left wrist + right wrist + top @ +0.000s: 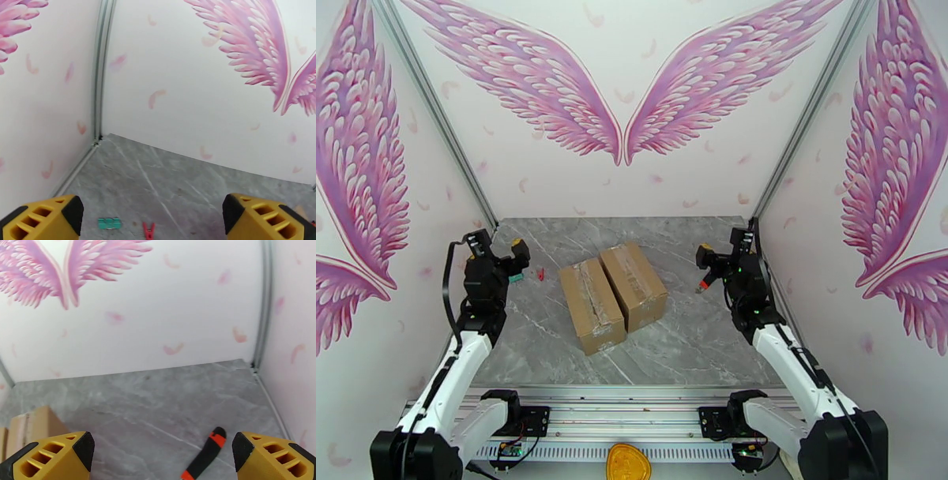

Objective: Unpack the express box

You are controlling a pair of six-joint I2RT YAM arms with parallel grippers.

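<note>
My left hand [152,219] wide open, empty, my right hand [162,457] likewise, near box [591,306] touching far box [633,284], between my hands

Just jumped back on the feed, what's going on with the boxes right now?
Nothing is gripped yet. The nearer brown cardboard box and the farther brown cardboard box sit side by side mid-table, both taped shut. The right pincer is open and hovers over a black-and-orange cutter-like tool lying on the grey marble tabletop, apparently lining up to take it. The left pincer is open too, above a small teal piece and a small red clip.
</note>
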